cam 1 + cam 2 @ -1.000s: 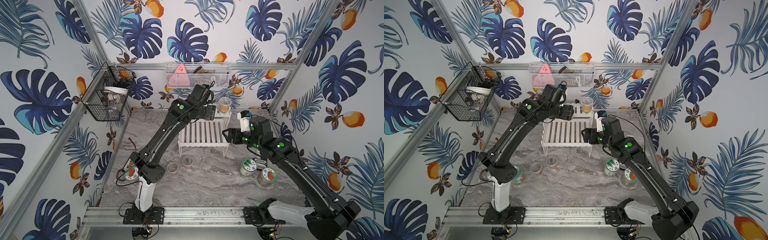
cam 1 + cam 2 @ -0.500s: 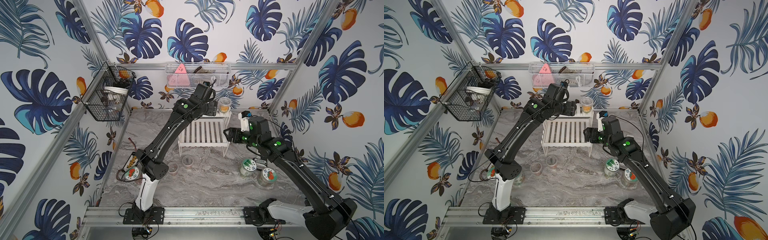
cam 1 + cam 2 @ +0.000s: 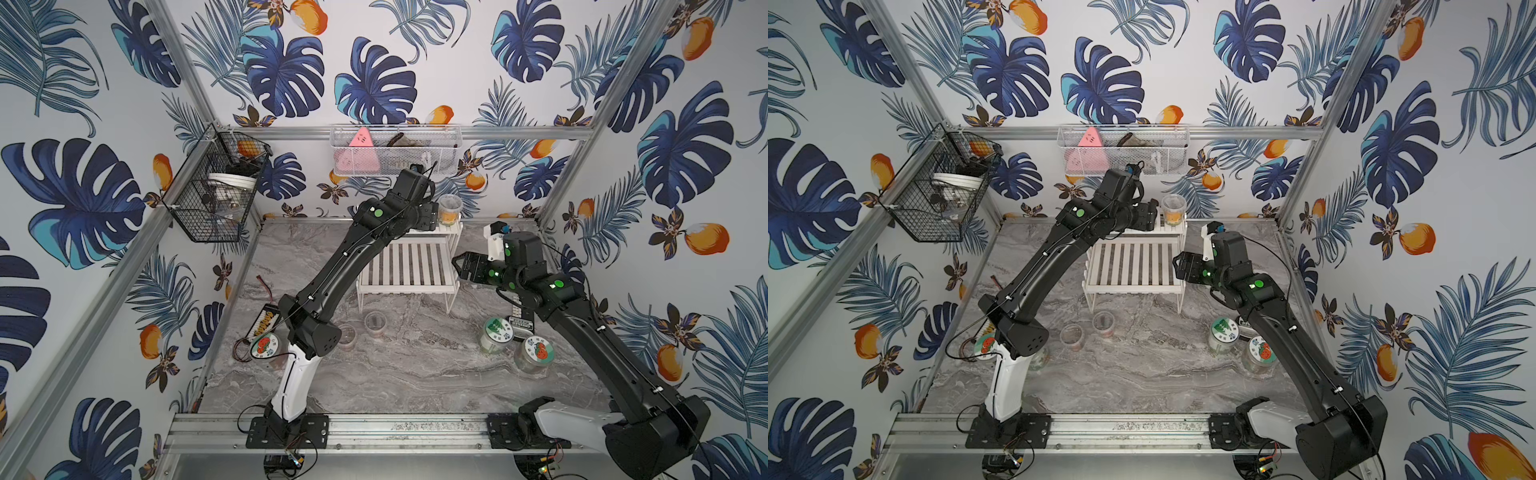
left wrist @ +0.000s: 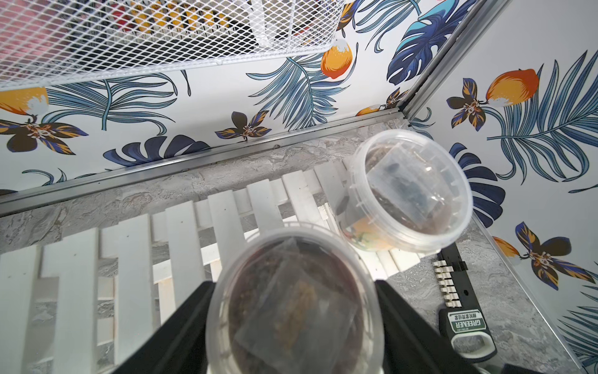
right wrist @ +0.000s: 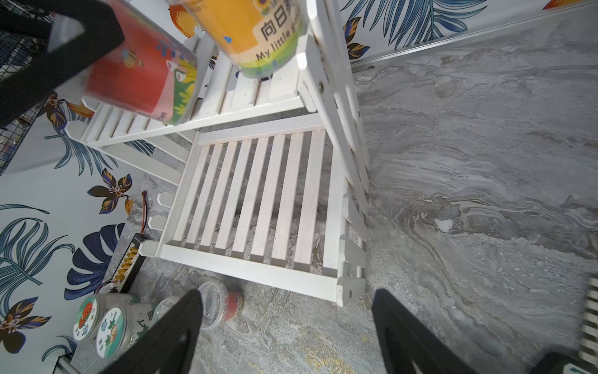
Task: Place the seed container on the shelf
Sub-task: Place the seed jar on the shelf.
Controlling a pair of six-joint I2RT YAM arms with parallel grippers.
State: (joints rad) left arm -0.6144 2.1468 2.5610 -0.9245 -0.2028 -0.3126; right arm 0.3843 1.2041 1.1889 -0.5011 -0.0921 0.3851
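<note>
The left gripper (image 3: 428,216), clamped on the clear round red-labelled plastic seed container (image 4: 296,304), is swinging it toward one o'clock above the top board of the white slatted two-tier shelf (image 3: 405,266), nearing set-down; the right gripper (image 3: 462,268) is idling wide at three o'clock.

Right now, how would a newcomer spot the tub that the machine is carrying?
Find the white slatted two-tier shelf at the back of the marble table. Over its upper tier, the left gripper clamps a clear seed container beside a similar tub standing at that tier's end. The held one wears a red label; its neighbour's is yellow-orange.
</note>
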